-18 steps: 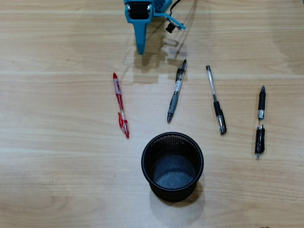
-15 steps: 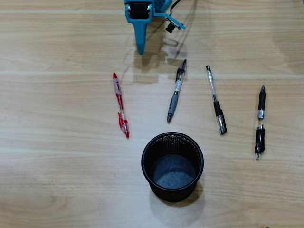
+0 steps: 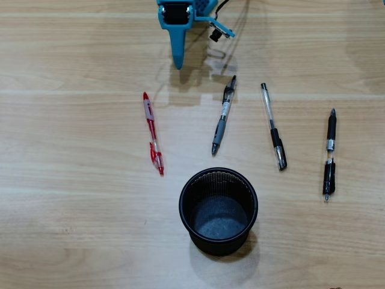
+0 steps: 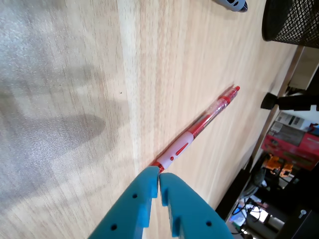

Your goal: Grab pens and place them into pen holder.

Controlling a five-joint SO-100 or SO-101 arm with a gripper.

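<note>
Pale wood-grain surface [image 3: 72, 180] fills the overhead view, with the teal arm entering at the top centre of the frame. Nothing has changed across the last half second: the arm and every pen sit exactly where they were, so I judge the task has not begun and the arm is paused before its first reach.

The fingers [image 4: 159, 178] are pressed together with only a hairline seam between them in the wrist view, holding nothing; their tip points at the near end of the red pen [image 4: 199, 127].

Counted in the overhead view, there are four pens and one holder. The red pen [image 3: 152, 133] lies left of centre. The grey and black pen [image 3: 223, 115] lies just right of centre. The clear pen with a black cap [image 3: 273, 126] sits further right, and the all-black pen [image 3: 329, 154] lies nearest the right edge. All four lie flat and apart from one another. The black mesh holder [image 3: 183, 208] stands upright at lower centre, empty inside.
</note>
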